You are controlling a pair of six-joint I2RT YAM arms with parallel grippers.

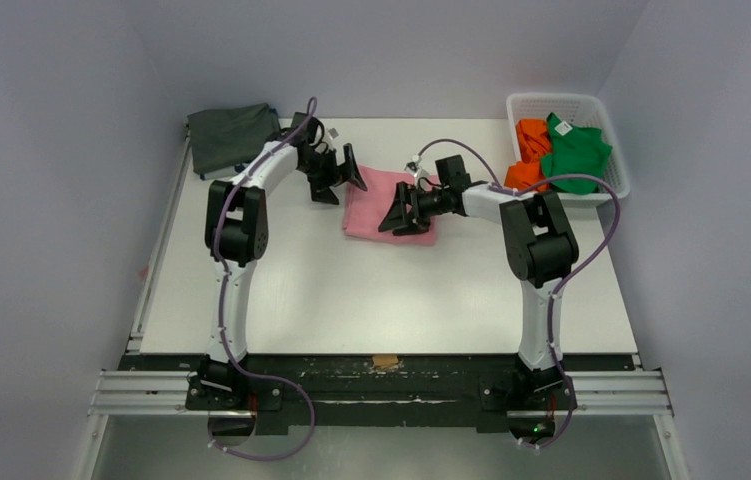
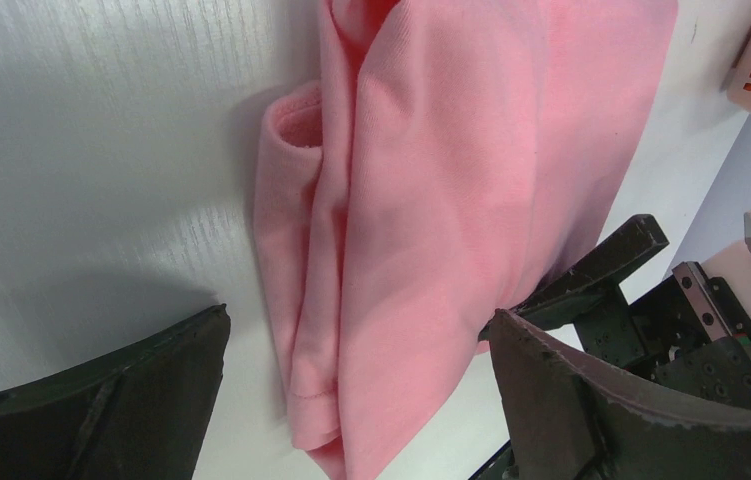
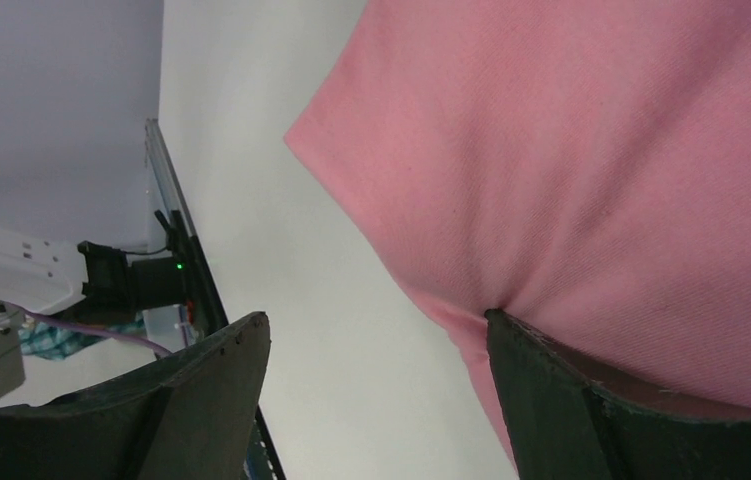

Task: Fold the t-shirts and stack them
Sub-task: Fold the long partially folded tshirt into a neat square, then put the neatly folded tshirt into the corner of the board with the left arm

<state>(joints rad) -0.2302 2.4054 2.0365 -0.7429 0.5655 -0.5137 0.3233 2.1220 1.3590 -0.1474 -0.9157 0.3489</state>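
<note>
In the top view, the pink t-shirt (image 1: 376, 205) lies folded into a small rectangle on the white table (image 1: 351, 300), a little toward 12 o'clock from the middle. The left gripper (image 1: 341, 182) is at the 9 o'clock edge of this shirt, and its fingers stand wide apart. In the left wrist view the pink t-shirt (image 2: 451, 200) fills the space between the two dark fingers (image 2: 101, 400). We see its folded layers and a rolled edge on the 9 o'clock side, and neither finger holds the cloth.

The right gripper (image 1: 403, 215) is at the 5 o'clock part of the shirt and points toward 9 o'clock. In the right wrist view its fingers (image 3: 601, 410) are also spread. The one at 5 o'clock presses into the edge of the pink t-shirt (image 3: 601, 150) and makes a small dent there, while the other is over the bare table. Nothing is clamped between them.

A dark grey t-shirt (image 1: 231, 135) lies folded at the 10 o'clock corner of the table, well apart from the pink one. At 2 o'clock stands a white basket (image 1: 556, 98). An orange t-shirt (image 1: 529, 140) and a green t-shirt (image 1: 579, 152) lie crumpled in it, touching each other, and the orange one hangs partly over the rim.
</note>
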